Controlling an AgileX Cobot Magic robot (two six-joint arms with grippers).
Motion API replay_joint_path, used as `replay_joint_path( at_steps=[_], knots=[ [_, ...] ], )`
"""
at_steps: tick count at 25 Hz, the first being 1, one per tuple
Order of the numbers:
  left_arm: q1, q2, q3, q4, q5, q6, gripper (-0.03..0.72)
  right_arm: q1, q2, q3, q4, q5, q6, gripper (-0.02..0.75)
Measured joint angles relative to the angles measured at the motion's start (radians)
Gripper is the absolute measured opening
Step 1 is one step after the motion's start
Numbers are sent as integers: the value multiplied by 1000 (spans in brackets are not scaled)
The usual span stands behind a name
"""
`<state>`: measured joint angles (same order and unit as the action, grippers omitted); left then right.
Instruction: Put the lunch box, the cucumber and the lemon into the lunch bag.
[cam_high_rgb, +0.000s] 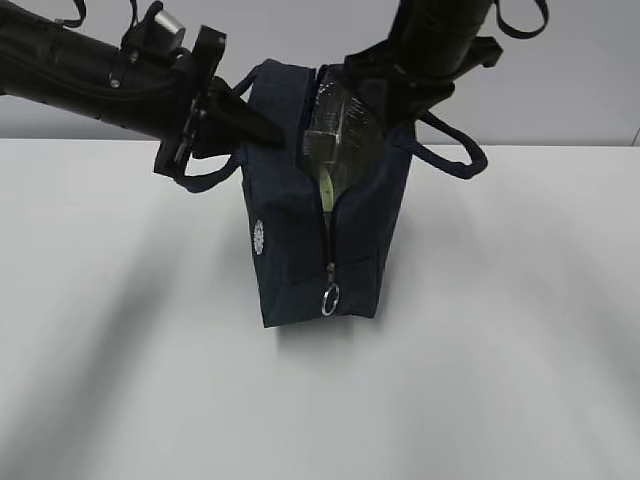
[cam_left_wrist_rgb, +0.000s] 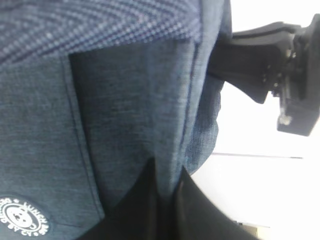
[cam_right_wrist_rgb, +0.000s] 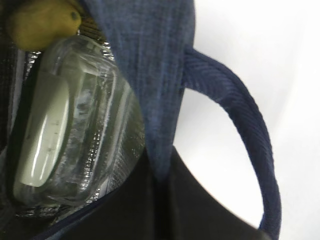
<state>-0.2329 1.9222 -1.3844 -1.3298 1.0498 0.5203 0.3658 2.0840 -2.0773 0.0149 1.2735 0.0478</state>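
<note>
lunch bag (cam_high_rgb: 290, 250) upright mid-table, zipper open, you see it pulled apart at the top | left gripper (cam_high_rgb: 262, 128) clenched on the bag's left wall | right gripper (cam_right_wrist_rgb: 165, 200) clenched on the right wall | lunch box (cam_right_wrist_rgb: 75, 130) on edge inside the bag | lemon (cam_right_wrist_rgb: 42, 22) inside, touching the box's upper end | cucumber: you can't spot it

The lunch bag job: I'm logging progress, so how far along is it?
The clear-based lunch box and a yellow lemon already sit inside the dark navy fabric lunch bag. The left gripper and right gripper each pinch a bag wall, holding it open. The cucumber isn't visible; the zipper remains open.
</note>
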Motion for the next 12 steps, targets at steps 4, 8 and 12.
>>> replay_joint_path(
  at_steps=[4,8,12],
  knots=[
    [-15,17,0,-39,-21,2,-8,-30,-9,39,7,-2,9,1],
    [-55,70,0,-102,-28,27,-8,-30,-9,47,23,-6,9,1],
    [-82,111,0,-170,-44,65,-8,-30,-11,58,26,-6,10,1]
  ],
)
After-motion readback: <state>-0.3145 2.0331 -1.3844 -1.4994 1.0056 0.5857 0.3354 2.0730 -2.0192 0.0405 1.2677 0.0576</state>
